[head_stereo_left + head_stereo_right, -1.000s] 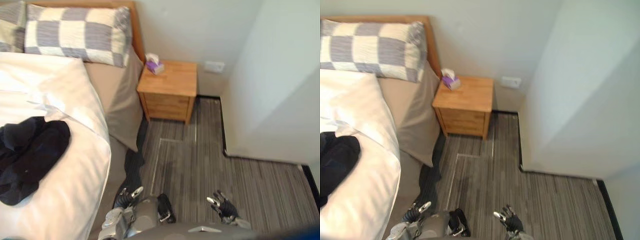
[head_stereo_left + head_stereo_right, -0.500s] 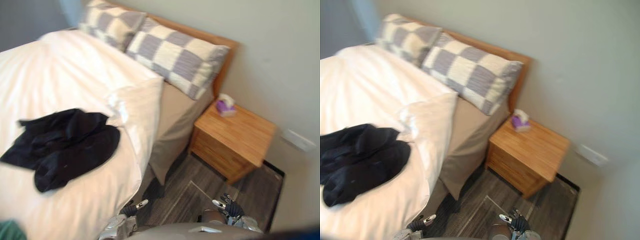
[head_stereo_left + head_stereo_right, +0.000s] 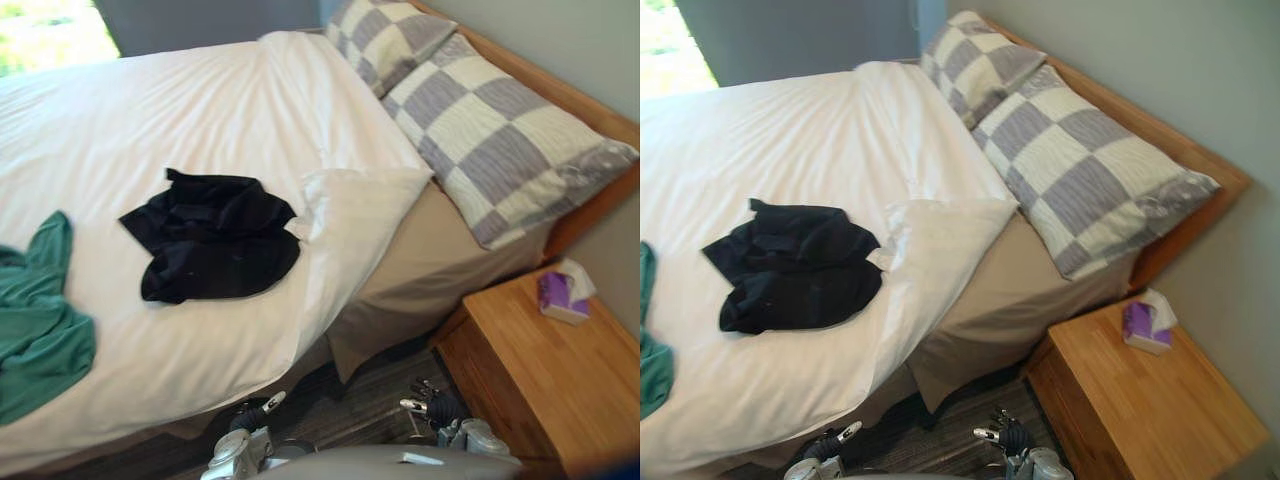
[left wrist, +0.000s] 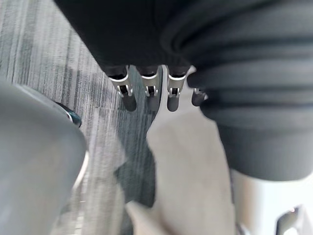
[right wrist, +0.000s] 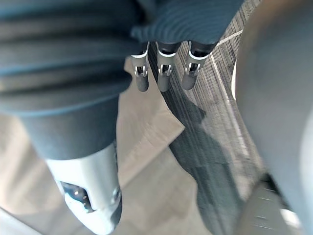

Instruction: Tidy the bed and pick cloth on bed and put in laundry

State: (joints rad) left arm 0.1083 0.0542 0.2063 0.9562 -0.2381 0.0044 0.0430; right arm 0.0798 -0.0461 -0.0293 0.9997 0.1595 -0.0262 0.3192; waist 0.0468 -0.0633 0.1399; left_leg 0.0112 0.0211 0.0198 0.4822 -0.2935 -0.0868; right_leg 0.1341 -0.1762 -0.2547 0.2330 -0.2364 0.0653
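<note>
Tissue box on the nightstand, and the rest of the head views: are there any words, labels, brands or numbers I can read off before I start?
No text can be read in these views.
Tissue box on the wooden nightstand: purple and white sides, any print too small to read.
Black cloth, green cloth, checked pillows: no label or lettering shows.

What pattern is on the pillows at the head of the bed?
The pillows have a grey and cream check, clearest in the right eye view.
</note>
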